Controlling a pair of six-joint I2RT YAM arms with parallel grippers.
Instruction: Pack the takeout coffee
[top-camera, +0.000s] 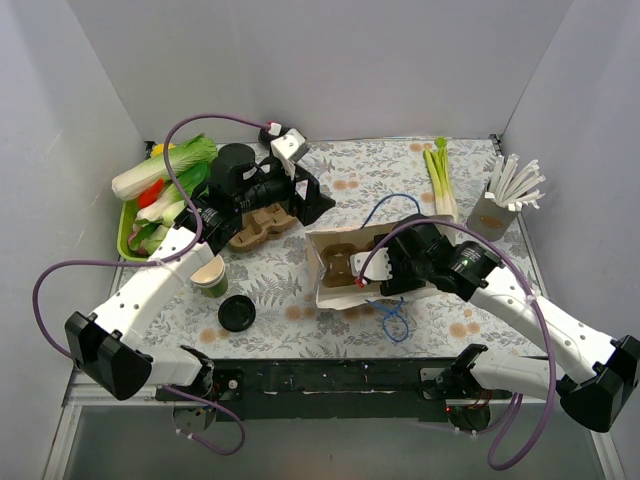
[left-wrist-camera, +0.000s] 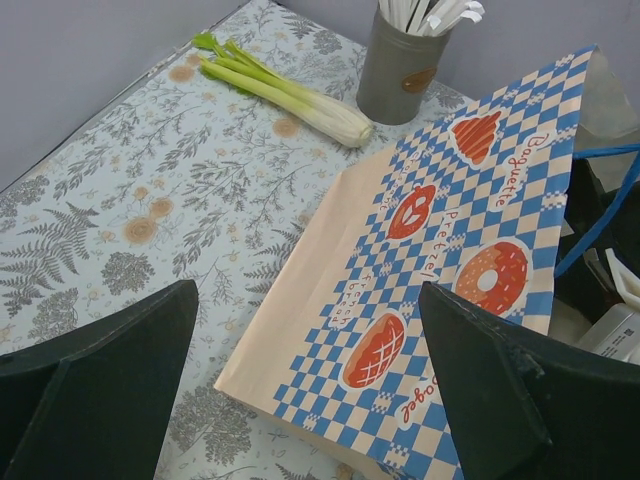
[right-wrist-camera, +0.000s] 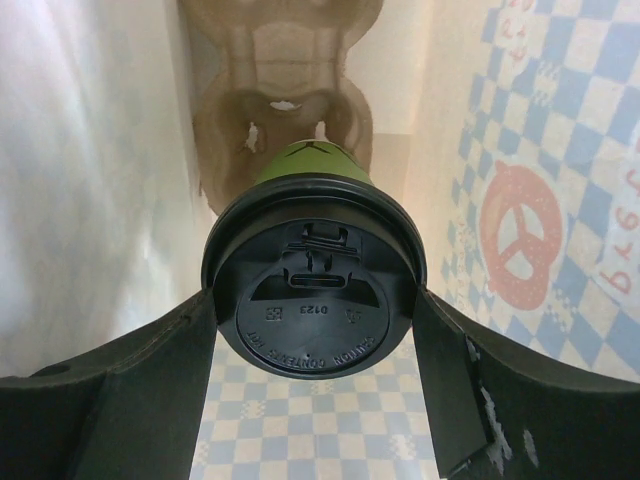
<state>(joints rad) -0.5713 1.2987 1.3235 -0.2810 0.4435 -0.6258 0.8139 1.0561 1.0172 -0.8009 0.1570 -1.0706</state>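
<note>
Leafy table (top-camera: 275, 292), grey walls (top-camera: 350, 70). My right gripper (right-wrist-camera: 313, 302) is squeezing the takeout coffee (right-wrist-camera: 310, 245), bottom pointing deep into the bag (right-wrist-camera: 540, 150).

Inside the paper bag (right-wrist-camera: 540, 150) my right claw (right-wrist-camera: 315, 325) has walls close on both sides, the cardboard carrier (right-wrist-camera: 280, 70) ahead, the takeout coffee (right-wrist-camera: 313, 300) filling its gap.
</note>
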